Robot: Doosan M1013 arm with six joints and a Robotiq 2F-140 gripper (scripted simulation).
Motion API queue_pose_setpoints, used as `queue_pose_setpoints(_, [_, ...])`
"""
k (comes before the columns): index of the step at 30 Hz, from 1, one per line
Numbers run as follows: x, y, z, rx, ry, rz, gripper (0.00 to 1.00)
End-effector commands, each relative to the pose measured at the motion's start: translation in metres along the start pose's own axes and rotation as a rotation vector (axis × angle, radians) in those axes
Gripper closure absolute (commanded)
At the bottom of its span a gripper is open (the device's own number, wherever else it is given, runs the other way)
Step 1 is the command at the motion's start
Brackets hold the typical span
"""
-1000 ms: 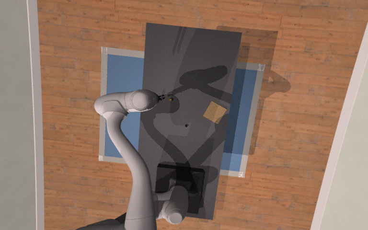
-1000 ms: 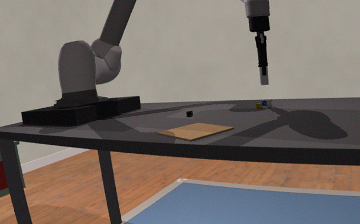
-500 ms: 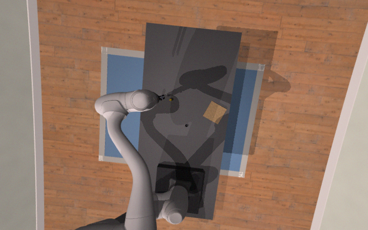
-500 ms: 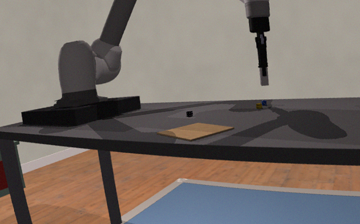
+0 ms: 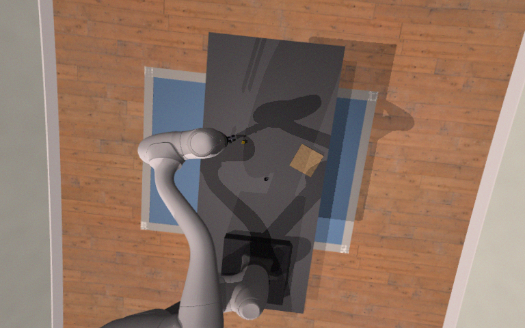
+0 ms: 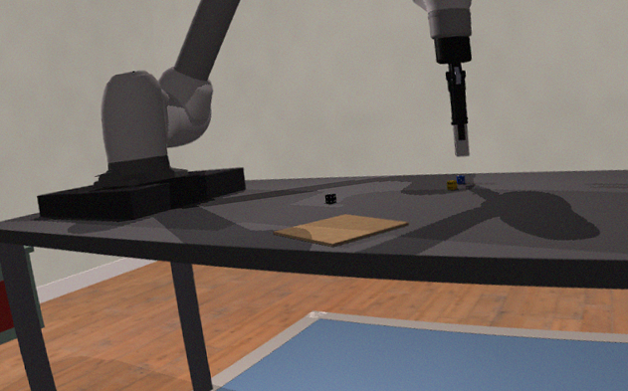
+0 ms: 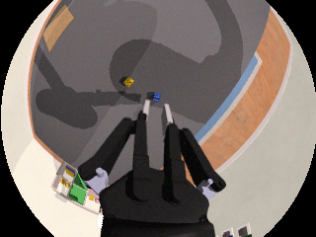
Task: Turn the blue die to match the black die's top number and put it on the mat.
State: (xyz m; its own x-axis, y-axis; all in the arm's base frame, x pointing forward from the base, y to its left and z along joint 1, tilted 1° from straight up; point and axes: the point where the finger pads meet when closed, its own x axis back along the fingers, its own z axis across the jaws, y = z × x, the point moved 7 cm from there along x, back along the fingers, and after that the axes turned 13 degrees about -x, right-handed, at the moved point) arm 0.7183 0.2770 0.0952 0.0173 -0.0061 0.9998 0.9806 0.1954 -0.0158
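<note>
The blue die [image 6: 460, 179] sits flat on the dark table, near a yellow die [image 6: 451, 183] but clearly apart from it. In the wrist view the blue die [image 7: 157, 97] lies just past my fingertips, with the yellow die [image 7: 128, 82] to its left. My gripper [image 6: 462, 147] hangs straight down a short way above the blue die. Its fingers are drawn in to a narrow gap with nothing between them. The black die [image 6: 331, 198] sits alone nearer the middle of the table. The tan mat [image 6: 340, 228] lies near the table's front edge. The dice numbers are too small to read.
The arm's black base [image 6: 141, 195] stands at one end of the table. A blue rug [image 6: 386, 376] lies on the wooden floor under the table. The black die [image 5: 266, 178] and the mat [image 5: 306, 160] are well apart from the gripper [image 5: 232, 138].
</note>
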Motion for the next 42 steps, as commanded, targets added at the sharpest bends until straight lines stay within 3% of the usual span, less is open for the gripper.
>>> queue_pose_setpoints(1, [-0.005,0.0,0.0,0.0,0.0,0.0,0.73])
queue_pose_setpoints(22, [-0.03,0.0,0.0,0.0,0.0,0.0,0.73])
queue_pose_setpoints(42, [-0.035,0.0,0.0,0.0,0.0,0.0,0.73])
